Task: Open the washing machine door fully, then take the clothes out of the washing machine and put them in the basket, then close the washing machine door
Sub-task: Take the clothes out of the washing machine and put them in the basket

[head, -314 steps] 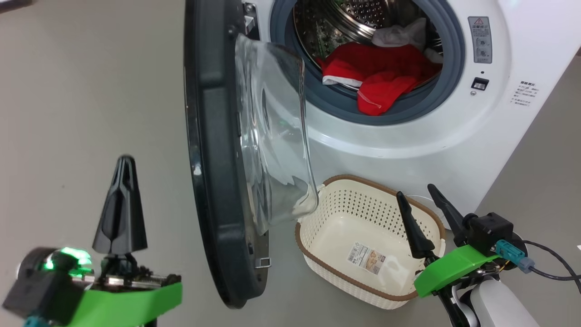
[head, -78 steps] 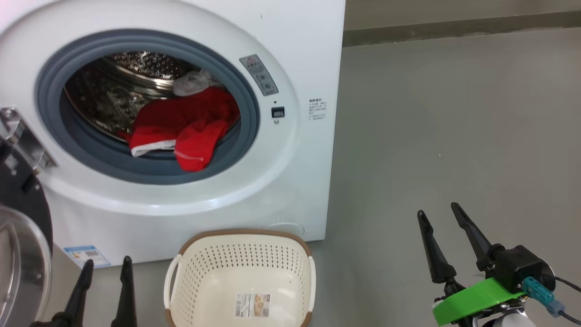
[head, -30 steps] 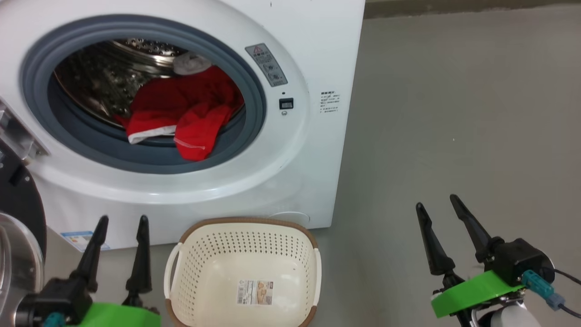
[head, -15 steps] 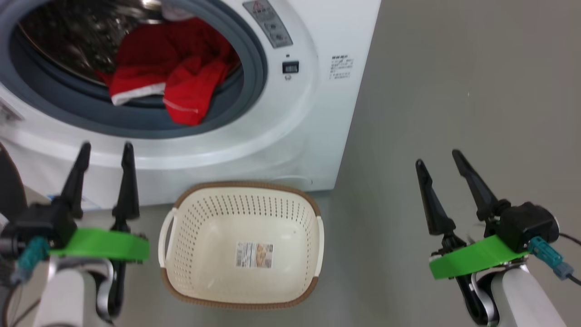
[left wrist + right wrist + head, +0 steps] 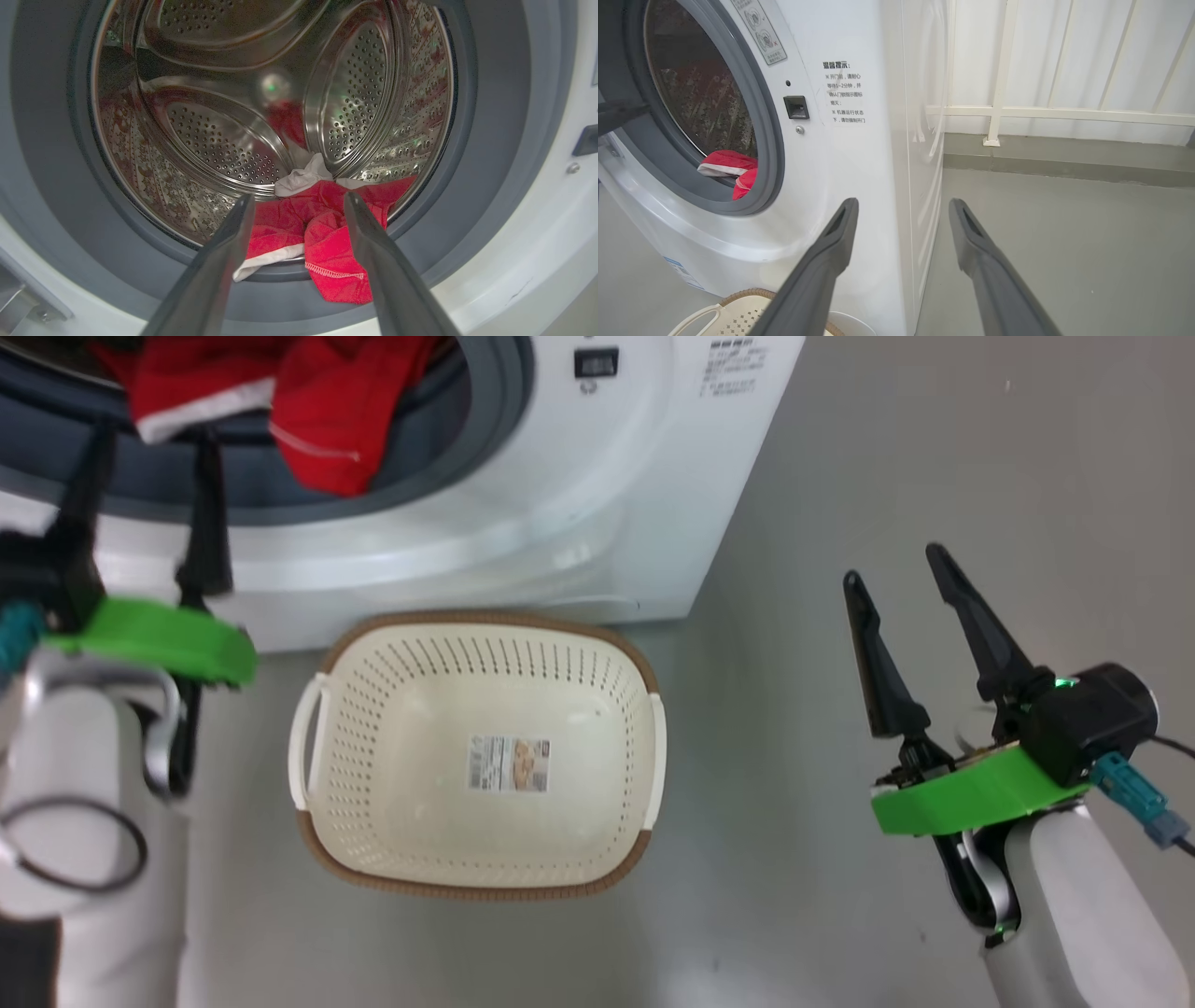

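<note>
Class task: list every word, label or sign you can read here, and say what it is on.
"温馨提示:" heading printed on the washing machine front.
"※ 开门前,请耐心等待1~2分钟,并确认门锁指示图标熄灭;" beneath it.
"※ 机器运行状态下,请勿强制开门" below that.
Grey sticker by the opening: pictograms; its text is too small to read.
Paper label in the basket: unreadable.

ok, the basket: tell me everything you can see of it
The basket is a cream-white, plastic-looking rounded rectangle. Its walls are pierced with rows of small holes, and it has a brown woven-look rim and two white side handles. A paper label lies on its inner bottom. It is empty and stands upright on the grey floor, just in front of the washing machine, below the drum opening. Its far edge is close to the machine's front; whether they touch cannot be told.
</note>
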Controlling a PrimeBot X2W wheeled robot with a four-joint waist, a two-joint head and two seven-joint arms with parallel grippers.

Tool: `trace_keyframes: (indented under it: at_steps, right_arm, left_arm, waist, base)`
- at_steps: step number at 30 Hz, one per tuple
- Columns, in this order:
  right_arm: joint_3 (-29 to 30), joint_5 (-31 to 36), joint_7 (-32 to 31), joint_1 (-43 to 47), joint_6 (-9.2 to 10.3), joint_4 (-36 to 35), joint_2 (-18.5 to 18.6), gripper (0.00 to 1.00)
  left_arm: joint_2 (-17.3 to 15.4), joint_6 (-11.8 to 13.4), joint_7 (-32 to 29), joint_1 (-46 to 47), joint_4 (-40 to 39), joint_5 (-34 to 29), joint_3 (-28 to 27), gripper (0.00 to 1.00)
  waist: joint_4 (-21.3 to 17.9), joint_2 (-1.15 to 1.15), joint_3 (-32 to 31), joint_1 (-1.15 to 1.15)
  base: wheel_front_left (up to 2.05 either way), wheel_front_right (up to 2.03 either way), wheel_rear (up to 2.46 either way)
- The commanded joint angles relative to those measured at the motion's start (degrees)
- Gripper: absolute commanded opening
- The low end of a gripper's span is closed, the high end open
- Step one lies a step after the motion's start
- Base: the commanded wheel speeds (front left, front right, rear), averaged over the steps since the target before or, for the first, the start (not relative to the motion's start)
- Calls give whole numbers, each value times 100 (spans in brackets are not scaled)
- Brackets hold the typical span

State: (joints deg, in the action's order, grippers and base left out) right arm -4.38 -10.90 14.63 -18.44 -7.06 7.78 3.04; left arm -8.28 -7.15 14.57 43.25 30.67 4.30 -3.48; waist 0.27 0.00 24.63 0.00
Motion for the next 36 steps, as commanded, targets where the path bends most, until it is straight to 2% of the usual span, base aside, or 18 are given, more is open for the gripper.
trace_keyframes:
  at_steps: [1,10,18,28,33,35,36]
  right_arm:
    - [-135,9,37,-117,-43,-170,-16,100]
    - [-254,-22,37,-425,-43,-209,-16,100]
    - [-311,-142,37,-476,-43,-190,-16,100]
    - [-467,-300,37,-518,-43,-143,-16,100]
    - [-508,-346,37,-549,-43,-113,-16,100]
    - [-518,-363,37,-558,-43,-104,-16,100]
    - [-520,-370,37,-562,-43,-101,-16,100]
  left_arm:
    - [-295,7,43,288,9,-80,-112,100]
    - [-767,377,42,1583,1362,-634,190,100]
    - [-1222,792,-149,2345,2485,-1195,561,100]
    - [-1648,1330,-394,2896,3223,-1816,1073,100]
    - [-1684,1538,-436,3071,3443,-1871,1155,100]
    - [-1689,1554,-442,3124,3520,-1856,1171,0]
    - [-1693,1551,-472,3149,3570,-1845,1176,0]
  waist:
    - [-71,0,457,0]
    - [-313,0,1035,0]
    - [-499,0,1230,0]
    - [-617,0,1333,0]
    - [-623,0,1384,0]
    - [-629,0,1393,0]
    - [-631,0,1397,0]
  base:
    - [0,0,0]
    - [0,0,0]
    - [0,0,0]
    - [0,0,0]
    - [0,0,0]
    - [0,0,0]
    - [0,0,0]
